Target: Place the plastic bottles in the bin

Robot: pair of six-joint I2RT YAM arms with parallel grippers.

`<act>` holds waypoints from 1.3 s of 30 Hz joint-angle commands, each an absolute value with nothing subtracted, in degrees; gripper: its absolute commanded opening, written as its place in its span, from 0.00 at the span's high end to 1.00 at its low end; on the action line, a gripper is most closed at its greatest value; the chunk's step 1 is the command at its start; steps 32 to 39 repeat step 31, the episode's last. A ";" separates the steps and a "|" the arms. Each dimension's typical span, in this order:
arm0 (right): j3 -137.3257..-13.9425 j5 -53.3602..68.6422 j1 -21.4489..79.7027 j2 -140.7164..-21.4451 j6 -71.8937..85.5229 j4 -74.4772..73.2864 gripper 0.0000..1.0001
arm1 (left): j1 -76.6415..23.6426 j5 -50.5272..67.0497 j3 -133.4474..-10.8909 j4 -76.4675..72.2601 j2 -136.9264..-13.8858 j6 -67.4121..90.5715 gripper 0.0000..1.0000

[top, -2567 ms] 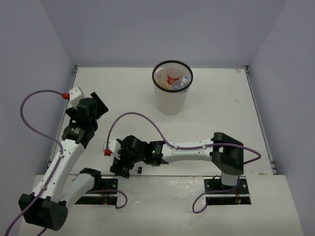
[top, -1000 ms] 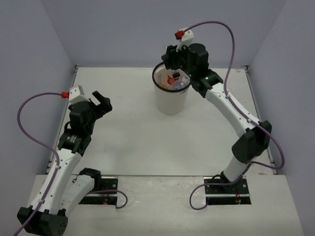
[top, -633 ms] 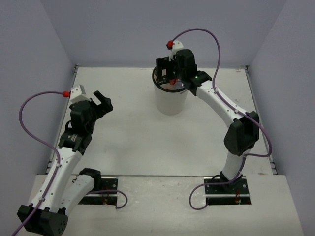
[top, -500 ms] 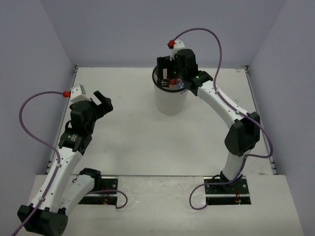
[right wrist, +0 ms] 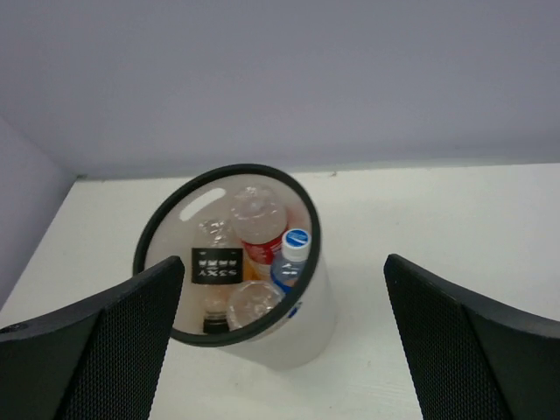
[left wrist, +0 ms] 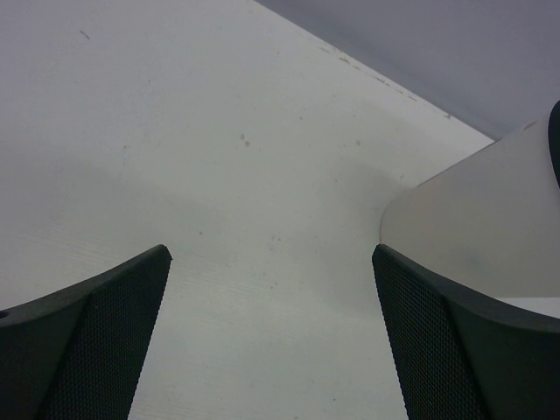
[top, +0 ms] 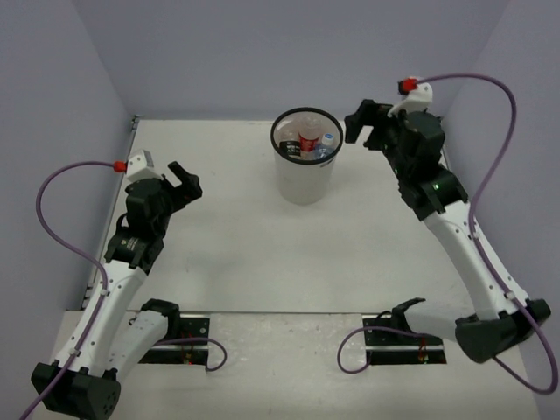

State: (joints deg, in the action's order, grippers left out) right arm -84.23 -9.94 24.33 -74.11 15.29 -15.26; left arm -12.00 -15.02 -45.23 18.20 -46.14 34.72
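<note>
Several bottles (right wrist: pixel 261 234) half-hidden inside bin (right wrist: pixel 312 317)

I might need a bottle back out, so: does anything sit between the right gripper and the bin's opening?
Nothing visible does. The right gripper, jaws open, hangs right of the bin; its mouth is uncovered, with the bottles inside.

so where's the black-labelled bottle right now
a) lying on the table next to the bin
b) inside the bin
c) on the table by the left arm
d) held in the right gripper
B: the right wrist view looks down into the bin and shows the black-labelled bottle lying inside it, below the rim.
</note>
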 commanded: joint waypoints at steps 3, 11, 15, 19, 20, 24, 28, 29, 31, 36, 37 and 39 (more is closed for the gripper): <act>-63.25 -22.01 22.23 -58.34 22.82 -18.61 0.01 | -11.51 -14.59 -46.31 16.63 -46.26 33.08 0.00; -41.45 -21.46 22.24 -39.82 33.92 -27.19 0.01 | -11.51 -14.66 -43.97 15.23 -46.66 32.82 0.00; -36.59 -19.10 22.24 -33.46 35.87 -28.64 0.01 | -11.57 -13.37 -41.46 12.83 -45.24 32.87 0.00; -34.80 -19.03 22.24 -29.02 36.30 -27.41 0.01 | -11.51 -12.49 -42.38 13.68 -45.40 32.61 0.00; -34.72 -19.04 22.20 -28.41 36.39 -27.03 0.01 | -11.51 -12.78 -42.69 14.04 -45.44 32.54 0.00; -35.50 -18.15 22.19 -28.80 35.71 -26.55 0.01 | -11.51 -13.44 -42.88 14.87 -45.23 32.55 0.00; -36.30 -18.27 22.24 -29.62 36.12 -27.16 0.01 | -11.51 -13.62 -43.07 15.30 -44.82 32.69 0.00; -36.24 -17.97 22.24 -29.62 36.18 -27.22 0.01 | -11.51 -13.62 -43.07 15.42 -44.76 32.63 0.00; -35.93 -17.26 22.15 -29.24 35.78 -26.64 0.01 | -11.51 -13.62 -43.17 15.47 -44.56 32.61 0.00; -35.93 -17.26 22.15 -29.24 35.78 -26.64 0.01 | -11.51 -13.62 -43.17 15.47 -44.56 32.61 0.00; -35.93 -17.26 22.15 -29.24 35.78 -26.64 0.01 | -11.51 -13.62 -43.17 15.47 -44.56 32.61 0.00; -35.93 -17.26 22.15 -29.24 35.78 -26.64 0.01 | -11.51 -13.62 -43.17 15.47 -44.56 32.61 0.00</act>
